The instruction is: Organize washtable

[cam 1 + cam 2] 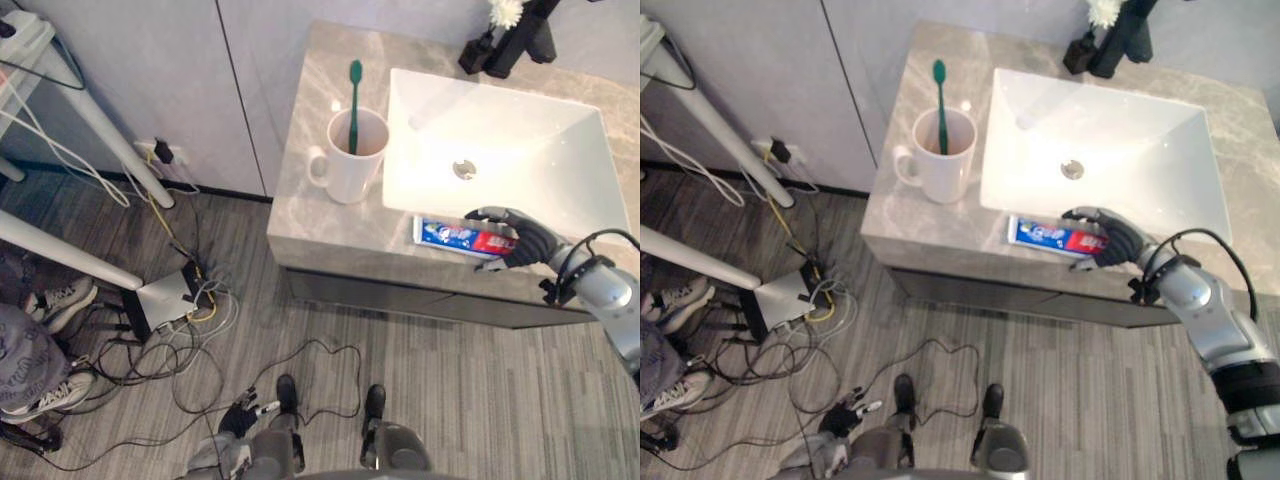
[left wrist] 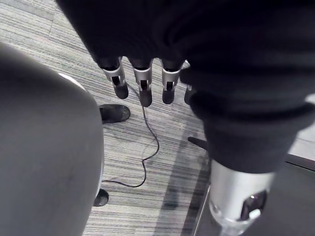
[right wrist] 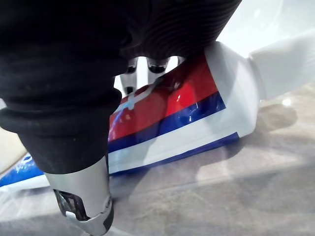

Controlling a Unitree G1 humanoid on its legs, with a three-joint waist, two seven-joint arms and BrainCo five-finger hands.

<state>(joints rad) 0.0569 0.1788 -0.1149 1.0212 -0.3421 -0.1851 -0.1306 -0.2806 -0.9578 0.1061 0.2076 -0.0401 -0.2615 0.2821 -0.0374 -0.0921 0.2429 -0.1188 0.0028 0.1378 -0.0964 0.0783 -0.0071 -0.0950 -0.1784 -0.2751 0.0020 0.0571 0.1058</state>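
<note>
Toothpaste tube (image 1: 450,235) lies flat on table (image 1: 310,215) front strip, just beside sink (image 1: 500,130) rim, right of mug (image 1: 350,165) with toothbrush (image 1: 354,100) standing in it. Probably bound for mug. Right hand (image 1: 515,238) arched over tube's cap end: fingers curled over far side, thumb on near side. Firmness of grip unclear. Tube not yet lifted. Left hand (image 2: 142,83) hangs low above floor, fingers relaxed, holding nothing.

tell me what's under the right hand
A red, white and blue toothpaste tube lies flat on the counter in front of the sink. The right hand, fingers curled, covers its right end.
</note>
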